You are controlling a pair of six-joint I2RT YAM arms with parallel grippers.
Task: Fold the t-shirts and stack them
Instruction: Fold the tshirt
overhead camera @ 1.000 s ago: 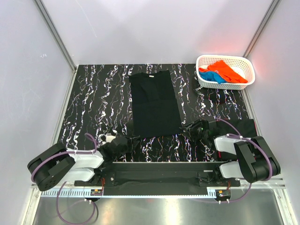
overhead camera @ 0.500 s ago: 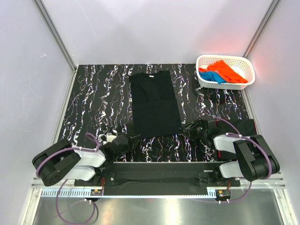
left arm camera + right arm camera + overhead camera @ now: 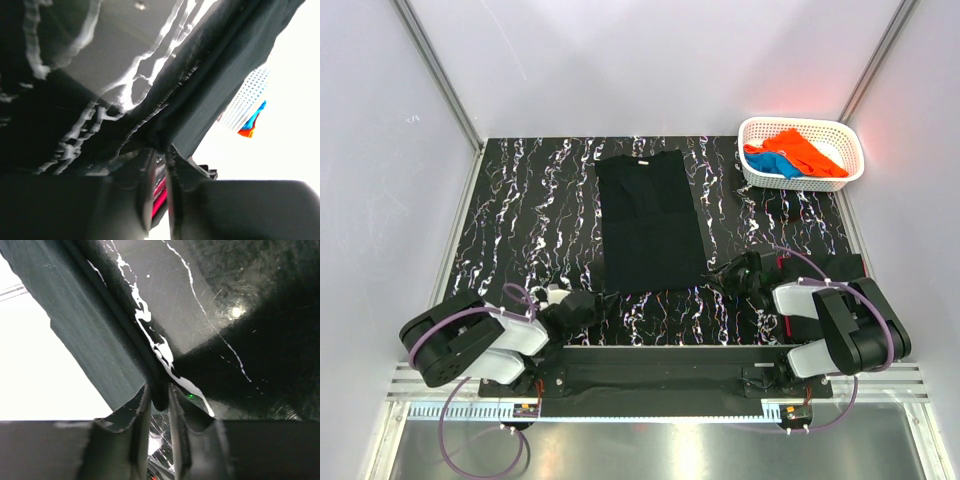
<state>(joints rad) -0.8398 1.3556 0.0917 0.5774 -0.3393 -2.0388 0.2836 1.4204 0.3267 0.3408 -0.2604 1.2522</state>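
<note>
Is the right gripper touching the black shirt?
Touching. Right wrist view: the right gripper pinches the hem of the black shirt between its fingers.

The black t-shirt was a plain, unpatterned black, reading as dark grey-green in the wrist views. The table was glossy black, veined with white and faint violet marble streaks. The basket was white with a dotted lattice; inside lay an orange t-shirt and a blue t-shirt. The left gripper and right gripper were black, the arm housings white and black, their cables purple
</note>
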